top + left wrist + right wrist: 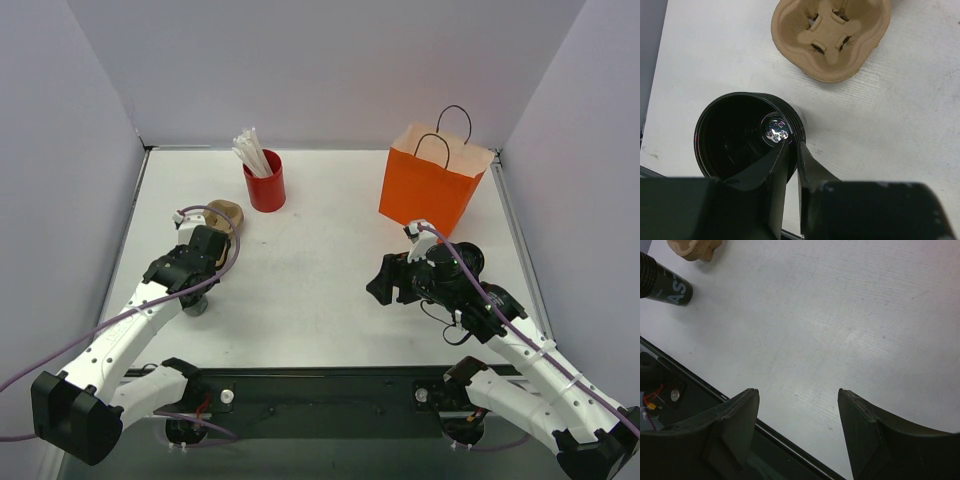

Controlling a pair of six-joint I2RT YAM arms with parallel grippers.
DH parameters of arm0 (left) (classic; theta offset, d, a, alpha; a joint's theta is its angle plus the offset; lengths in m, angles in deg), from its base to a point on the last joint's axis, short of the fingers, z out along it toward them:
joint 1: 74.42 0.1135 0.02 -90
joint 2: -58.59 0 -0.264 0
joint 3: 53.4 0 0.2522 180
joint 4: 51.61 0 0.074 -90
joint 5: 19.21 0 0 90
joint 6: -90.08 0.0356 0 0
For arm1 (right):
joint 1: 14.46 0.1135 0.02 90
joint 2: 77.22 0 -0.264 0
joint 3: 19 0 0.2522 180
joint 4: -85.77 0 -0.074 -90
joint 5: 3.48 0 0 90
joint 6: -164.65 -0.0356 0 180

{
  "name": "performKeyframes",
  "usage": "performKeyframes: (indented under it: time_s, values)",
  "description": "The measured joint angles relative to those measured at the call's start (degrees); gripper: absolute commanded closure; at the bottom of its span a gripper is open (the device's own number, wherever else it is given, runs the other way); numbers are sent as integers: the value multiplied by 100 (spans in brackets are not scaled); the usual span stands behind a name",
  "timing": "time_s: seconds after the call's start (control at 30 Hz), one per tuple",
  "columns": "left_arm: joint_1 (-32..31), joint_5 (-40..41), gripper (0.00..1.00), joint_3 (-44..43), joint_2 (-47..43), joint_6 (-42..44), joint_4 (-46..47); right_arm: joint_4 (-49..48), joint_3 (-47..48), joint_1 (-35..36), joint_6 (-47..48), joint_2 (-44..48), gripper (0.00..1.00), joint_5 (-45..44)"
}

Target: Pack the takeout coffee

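Note:
A stack of nested takeout coffee cups (735,135), small and dark with their rims showing as ribs, stands on the white table near the left edge. From above it looks dark and hollow, and I see no lid on it. My left gripper (792,145) pinches its rim, with one finger over the inside and the other against the outer wall. The top view has the stack (195,306) peeking out under the left gripper (197,296). My right gripper (377,285) hovers open over bare table right of centre, and its fingers (742,412) have nothing between them. The same stack (667,289) shows far off in the right wrist view.
A brown pulp cup carrier (222,213) lies just beyond the left gripper. A red cup of white sticks (265,181) stands at the back. An orange paper bag (430,188) with handles stands open at the back right. The black base rail (320,385) runs along the near edge.

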Motion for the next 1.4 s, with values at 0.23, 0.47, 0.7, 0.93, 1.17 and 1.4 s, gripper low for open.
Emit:
performKeyframes:
  time_s: [0.23, 0.47, 0.7, 0.93, 1.17, 1.4]
  values:
    - [0, -2, 91, 2, 0, 39, 7, 0, 0, 0, -7, 2, 35, 7]
    - [2, -22, 100, 2, 0, 129, 7, 0, 0, 0, -7, 2, 35, 7]
    - [0, 83, 100, 0, 0, 199, 0, -2, -2, 0, -7, 2, 35, 7]
    - [2, 199, 100, -160, 0, 280, -50, -7, -2, 0, -9, -26, 35, 7]
    - [0, 240, 100, -374, -11, 407, -74, -48, -2, 0, -31, -50, 35, 11]
    - [0, 267, 100, -616, -28, 542, -264, -83, -2, 0, -50, -50, 35, 22]
